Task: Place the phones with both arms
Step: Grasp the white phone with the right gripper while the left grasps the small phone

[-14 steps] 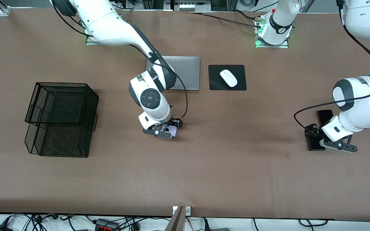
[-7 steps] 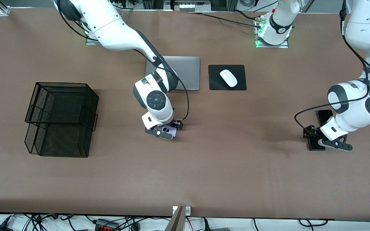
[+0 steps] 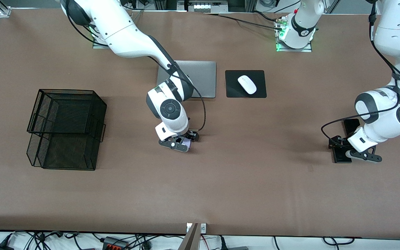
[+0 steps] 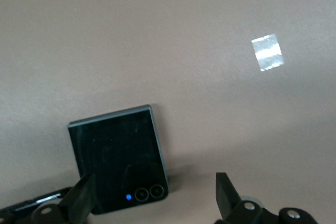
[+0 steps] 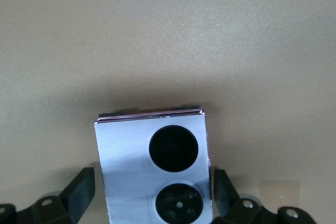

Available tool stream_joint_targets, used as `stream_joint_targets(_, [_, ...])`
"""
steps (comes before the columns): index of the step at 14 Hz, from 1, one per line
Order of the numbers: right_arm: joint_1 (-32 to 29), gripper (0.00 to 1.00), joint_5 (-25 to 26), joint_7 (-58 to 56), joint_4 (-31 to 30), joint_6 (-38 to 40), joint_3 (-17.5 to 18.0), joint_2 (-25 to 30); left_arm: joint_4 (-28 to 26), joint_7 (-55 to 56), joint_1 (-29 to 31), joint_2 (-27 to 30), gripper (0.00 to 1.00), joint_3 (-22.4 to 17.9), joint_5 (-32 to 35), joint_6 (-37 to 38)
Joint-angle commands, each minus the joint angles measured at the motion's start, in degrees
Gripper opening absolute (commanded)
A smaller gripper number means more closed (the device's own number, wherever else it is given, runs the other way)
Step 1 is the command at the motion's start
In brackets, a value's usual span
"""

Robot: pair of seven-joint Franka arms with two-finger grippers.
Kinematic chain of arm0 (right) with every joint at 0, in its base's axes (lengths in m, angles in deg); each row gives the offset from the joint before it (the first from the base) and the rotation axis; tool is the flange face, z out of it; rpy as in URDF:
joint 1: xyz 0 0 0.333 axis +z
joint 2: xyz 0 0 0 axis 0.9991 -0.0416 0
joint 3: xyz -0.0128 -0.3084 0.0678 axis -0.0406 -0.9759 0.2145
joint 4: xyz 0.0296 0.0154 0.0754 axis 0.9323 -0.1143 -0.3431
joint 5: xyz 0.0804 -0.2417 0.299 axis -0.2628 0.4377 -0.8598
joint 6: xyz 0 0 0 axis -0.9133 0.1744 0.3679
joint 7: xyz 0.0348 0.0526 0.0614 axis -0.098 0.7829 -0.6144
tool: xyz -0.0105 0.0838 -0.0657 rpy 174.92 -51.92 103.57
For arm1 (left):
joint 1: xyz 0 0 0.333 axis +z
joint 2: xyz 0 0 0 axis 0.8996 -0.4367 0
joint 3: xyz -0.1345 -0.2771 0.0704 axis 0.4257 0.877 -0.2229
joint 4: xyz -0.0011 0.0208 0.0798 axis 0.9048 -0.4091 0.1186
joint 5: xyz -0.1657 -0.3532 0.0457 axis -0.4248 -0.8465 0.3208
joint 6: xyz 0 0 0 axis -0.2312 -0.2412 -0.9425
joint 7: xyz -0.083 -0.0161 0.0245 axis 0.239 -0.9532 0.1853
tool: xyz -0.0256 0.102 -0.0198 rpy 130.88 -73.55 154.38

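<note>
With both end effectors spread wide and nothing gripped, the right end effector (image 3: 178, 141) straddling the lilac phone (image 5: 155, 169) at worktop (image 3: 221, 180) centre and the left end effector (image 3: 354, 150) offset over the squarish black phone (image 4: 119, 158) at three o'clock, a skewed closure could see either phone nudged aside.

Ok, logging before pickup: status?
Right pincer open astride lilac phone. Left pincer open over small black phone. Nothing blocking.

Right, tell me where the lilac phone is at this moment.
In the front view the lilac phone lies on the table mid-table, nearer the camera than the silver laptop, under the right gripper, whose open fingers straddle it in the right wrist view.
</note>
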Motion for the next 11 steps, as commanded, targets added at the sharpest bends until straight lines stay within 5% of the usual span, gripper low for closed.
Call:
stream_joint_targets(1, [0.33,1.0,1.06,1.01,1.61,-0.15,-0.19,-1.54,-0.11,-2.2,1.87,-1.59,1.0,0.79,-1.2,-3.66])
stream_joint_targets(6, [0.24,0.95,1.06,0.31,1.69,-0.77,-0.19,-1.81,0.59,-0.45,2.67,-2.91,1.0,0.79,-1.63,-4.81])
stream_joint_targets(8, [0.06,0.53,0.97,0.22,2.57,-0.25,-0.19,-1.72,0.5,3.23,2.4,-3.09,1.0,0.79,-1.55,-4.81])
stream_joint_targets(10, [-0.03,0.29,1.06,0.22,2.92,-0.07,-0.19,-1.2,0.59,6.83,2.14,-3.35,1.0,0.79,-1.64,-4.9])
stream_joint_targets(11, [-0.03,0.25,1.06,0.13,2.92,0.37,-0.37,-0.67,0.59,7.72,2.14,-3.35,1.0,0.79,-1.46,-5.08])
